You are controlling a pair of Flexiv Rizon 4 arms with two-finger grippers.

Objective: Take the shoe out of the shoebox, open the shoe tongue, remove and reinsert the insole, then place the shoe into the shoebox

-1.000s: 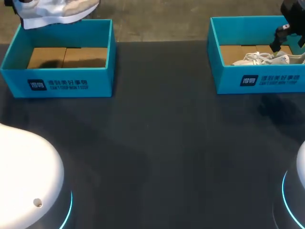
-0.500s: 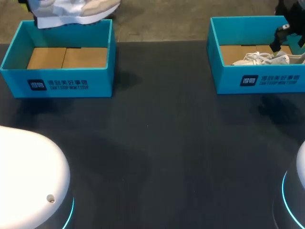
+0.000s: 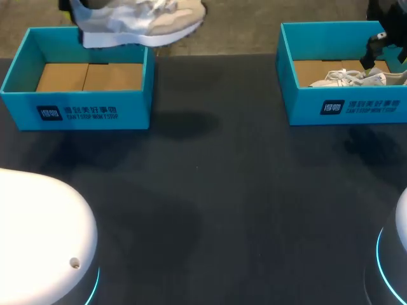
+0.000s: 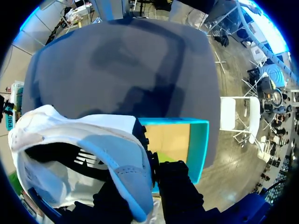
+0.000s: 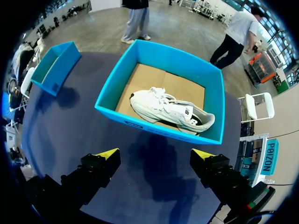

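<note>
A white and beige sneaker (image 3: 137, 22) hangs in the air over the far right rim of the left teal shoebox (image 3: 76, 111), whose cardboard floor is bare. In the left wrist view my left gripper (image 4: 147, 191) is shut on the sneaker's (image 4: 84, 154) heel collar, with the box (image 4: 198, 144) below it. A second white sneaker (image 3: 350, 77) lies in the right teal shoebox (image 3: 343, 108). My right gripper (image 5: 154, 156) stands open high above the table, short of that box (image 5: 154, 128) and its sneaker (image 5: 170, 111), with nothing between the fingers.
The dark tabletop (image 3: 222, 190) stretches between the two boxes and toward the near edge. The white arm bases (image 3: 38, 235) rise at the near left and near right corners.
The left gripper has carried the sneaker to the right, from above the left box's far left corner to its far right rim. The right arm has stayed still.
</note>
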